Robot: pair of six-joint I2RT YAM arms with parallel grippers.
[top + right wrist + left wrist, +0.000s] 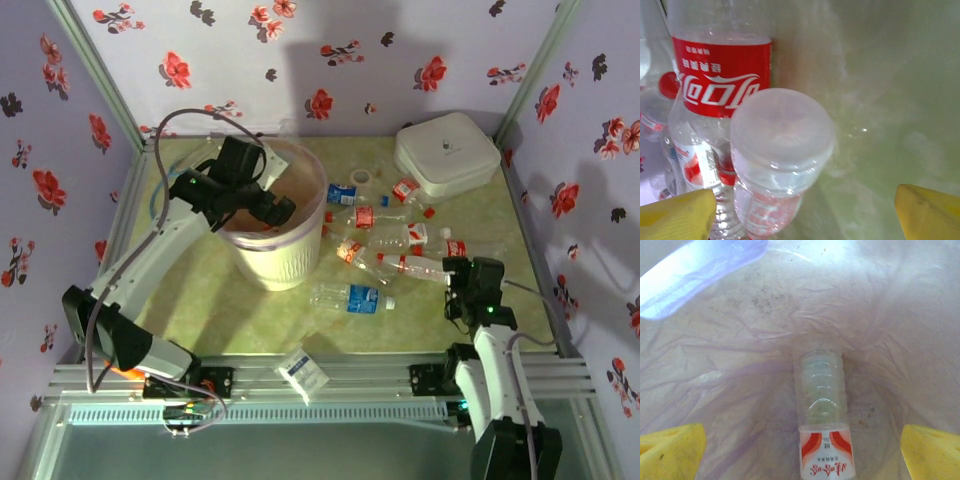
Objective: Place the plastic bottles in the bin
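Right gripper point(805, 217): jaws wide, empty. Clear plastic bottle point(780, 145) lies base-first just ahead, slightly left of centre, long axis running away from the jaws (end-on, awkward). Left gripper point(272, 207): jaws wide, empty, above round white ribbed bin point(290, 268); red-labelled clear bottle point(822, 405) lies inside.

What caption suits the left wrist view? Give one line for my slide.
Open left gripper above a red-labelled plastic bottle inside the bag-lined bin.
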